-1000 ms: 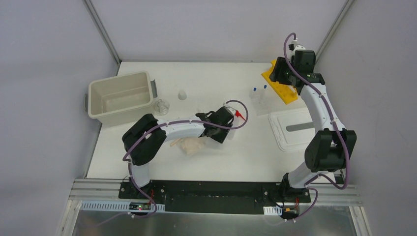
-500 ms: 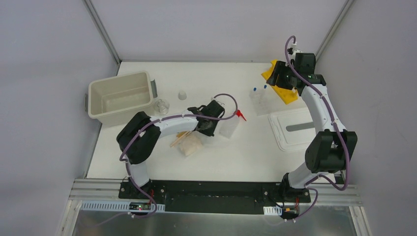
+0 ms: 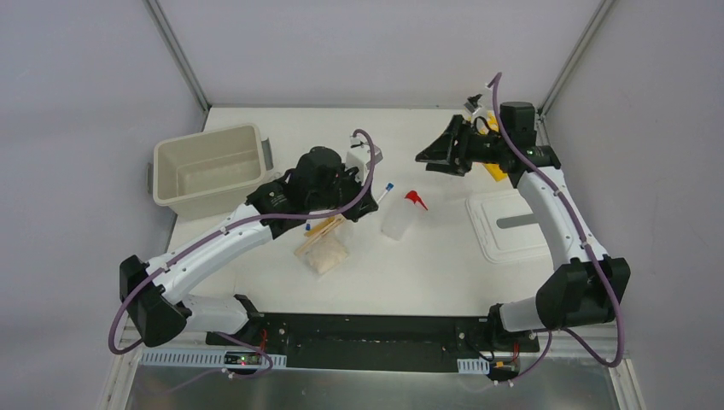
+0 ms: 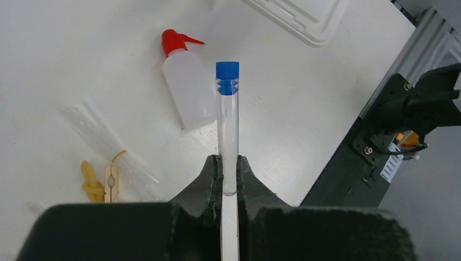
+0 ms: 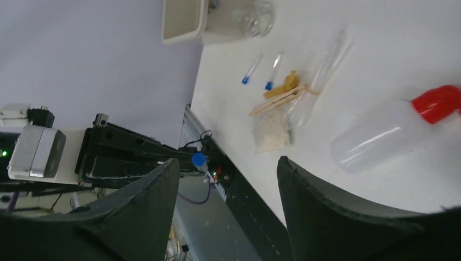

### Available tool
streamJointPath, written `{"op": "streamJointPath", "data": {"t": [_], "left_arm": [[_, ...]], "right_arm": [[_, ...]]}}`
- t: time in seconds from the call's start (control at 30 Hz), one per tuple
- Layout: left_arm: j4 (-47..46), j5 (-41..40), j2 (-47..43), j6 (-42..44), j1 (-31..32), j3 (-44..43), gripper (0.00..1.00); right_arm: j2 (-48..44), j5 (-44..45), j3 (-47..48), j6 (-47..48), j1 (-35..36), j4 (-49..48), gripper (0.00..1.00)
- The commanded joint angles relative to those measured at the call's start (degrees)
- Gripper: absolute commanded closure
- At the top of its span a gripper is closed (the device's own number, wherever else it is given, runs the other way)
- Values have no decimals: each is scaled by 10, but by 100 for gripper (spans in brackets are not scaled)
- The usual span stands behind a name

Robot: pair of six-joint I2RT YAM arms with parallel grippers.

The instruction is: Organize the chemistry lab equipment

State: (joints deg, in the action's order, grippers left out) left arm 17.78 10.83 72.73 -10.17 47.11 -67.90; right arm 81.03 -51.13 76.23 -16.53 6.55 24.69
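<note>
Little of the sorting looks done. The bin (image 3: 205, 166) at the upper left of the overhead view has nothing visible inside. Most of the equipment lies loose on the tabletop (image 3: 444, 273).

The bottle (image 3: 399, 218) lies on its side at centre. The packet (image 3: 326, 254) and sticks (image 3: 320, 231) sit just left of it, lower down. In the right wrist view two loose tubes (image 5: 251, 69) lie side by side, and the beaker (image 5: 255, 13) stands next to the bin at the top edge. The rack (image 3: 493, 170), at upper right in the overhead view, is almost wholly hidden behind the right arm. I cannot tell whether it holds anything. The lid (image 3: 512, 224) lies at right, apart from the bin.

One tube (image 4: 227, 136) is in hand. The left tool (image 4: 229, 166) is closed tight on its lower end and holds it clear of the tabletop, at the centre of the overhead view. The tube is a slim, clear cylinder that looks empty. It has a ribbed blue cap on the far end, pointing away from the tool.

The right tool (image 3: 424, 158) hangs above the upper right of the tabletop. Its jaws stand well apart with nothing between them.

By my reading, this tube has yet to reach its place, and every other loose item has yet to be gathered.
</note>
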Motion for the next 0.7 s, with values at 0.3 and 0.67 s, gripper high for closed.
{"op": "streamJointPath", "data": {"t": [0.3, 0.67], "left_arm": [[-12, 69, -12, 70, 34, -44, 100], [-19, 55, -17, 76, 35, -37, 100]], "right_arm": [[-33, -90, -19, -6, 123, -4, 38], [-26, -120, -19, 12, 136, 22, 59]]}}
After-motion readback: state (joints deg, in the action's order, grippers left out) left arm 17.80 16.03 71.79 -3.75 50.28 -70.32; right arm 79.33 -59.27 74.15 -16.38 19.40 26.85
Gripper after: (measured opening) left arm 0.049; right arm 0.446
